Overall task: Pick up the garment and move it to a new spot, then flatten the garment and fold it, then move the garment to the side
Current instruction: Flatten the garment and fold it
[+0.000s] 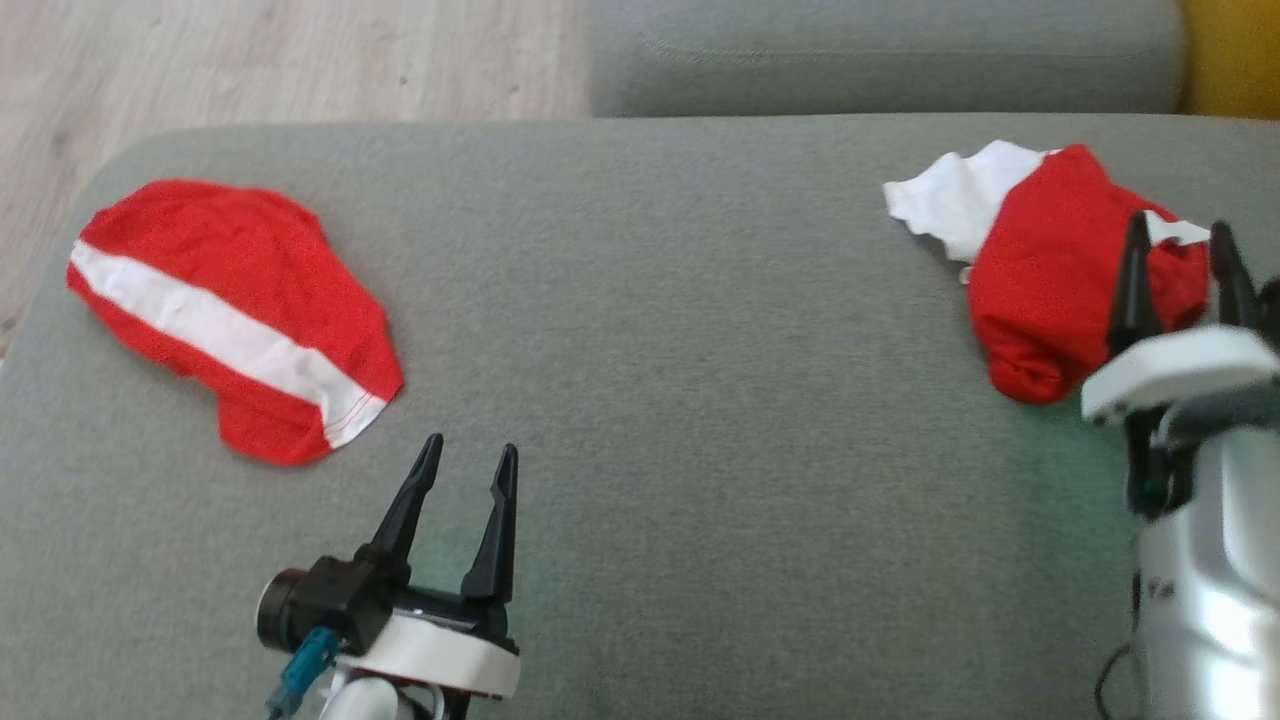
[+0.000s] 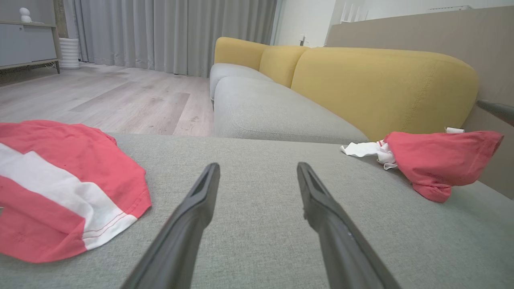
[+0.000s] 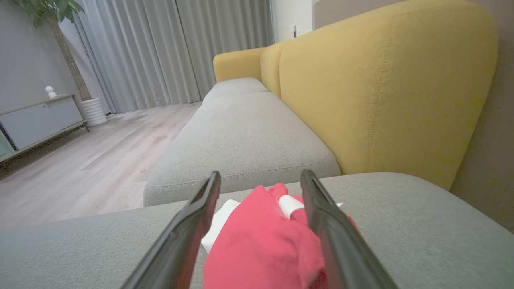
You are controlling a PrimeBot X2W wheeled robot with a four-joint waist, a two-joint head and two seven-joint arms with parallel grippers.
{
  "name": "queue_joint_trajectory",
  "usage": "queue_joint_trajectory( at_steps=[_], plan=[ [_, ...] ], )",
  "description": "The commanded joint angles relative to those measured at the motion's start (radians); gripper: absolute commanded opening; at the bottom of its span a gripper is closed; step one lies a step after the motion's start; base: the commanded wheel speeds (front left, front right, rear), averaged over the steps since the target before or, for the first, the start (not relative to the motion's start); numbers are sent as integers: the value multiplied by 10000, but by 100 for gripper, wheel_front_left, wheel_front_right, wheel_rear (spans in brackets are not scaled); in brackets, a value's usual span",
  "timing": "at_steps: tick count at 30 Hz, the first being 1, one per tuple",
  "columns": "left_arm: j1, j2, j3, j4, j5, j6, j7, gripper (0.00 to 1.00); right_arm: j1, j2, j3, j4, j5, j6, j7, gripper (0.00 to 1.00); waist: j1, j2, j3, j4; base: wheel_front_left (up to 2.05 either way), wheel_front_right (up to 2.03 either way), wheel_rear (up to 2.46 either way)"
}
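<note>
Seeing the crumpled red-and-white garment (image 1: 1040, 270) at twelve o'clock from my right gripper (image 1: 1180, 222), spread wide, empty; left gripper (image 1: 470, 445), likewise open, is farther.

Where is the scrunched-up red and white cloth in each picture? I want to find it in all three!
Head view: the crumpled red and white fabric garment lies far right, partly behind the right pincer.
Left wrist view: the garment sits at the right edge of the seat.
Right wrist view: the garment is bottom middle, between the pincer's open fingers.
Shared landmark: the yellow padded sofa backrest, just beyond the garment.
</note>
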Motion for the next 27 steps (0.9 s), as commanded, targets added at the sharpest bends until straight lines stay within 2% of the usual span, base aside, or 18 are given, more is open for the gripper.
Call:
queue_joint_trajectory(
  at_steps=[1, 12, 19, 20, 21, 22, 27],
  plan=[
    [-572, -11, 198, -235, -119, -32, -97, 100, -760, -51, -160, 172, -336, -7, 288, 100, -1, 0, 235, 267, 0, 0, 0],
    [-747, -11, 69, -87, -230, -49, -97, 100, -2274, -362, -2099, 2354, -2295, -7, 1022, 100, -1, 0, 577, 641, 0, 0, 0],
    [-843, -11, 22, -10, -222, -55, -97, 100, -2702, -227, -2452, 3264, -2682, -7, 789, 100, -1, 0, 609, 593, 0, 0, 0],
    [-853, -11, 12, -5, -221, -55, -97, 100, -2742, -217, -2480, 3384, -2719, -7, 752, 76, -1, 0, 604, 580, 0, 0, 0],
    [-858, -11, 4, -4, -218, -56, -97, 100, -2783, -209, -2504, 3501, -2752, -7, 706, 18, -1, 0, 598, 565, 0, 0, 0],
    [-857, -11, -2, -5, -215, -56, -97, 100, -2824, -203, -2521, 3615, -2780, -7, 658, 0, -1, 0, 590, 548, 0, 0, 0],
    [-846, -11, 1, 11, -187, -59, -97, 100, -2979, -177, -2554, 4093, -2846, -7, 362, 0, -1, 0, 549, 481, 0, 0, 0]
  ],
)
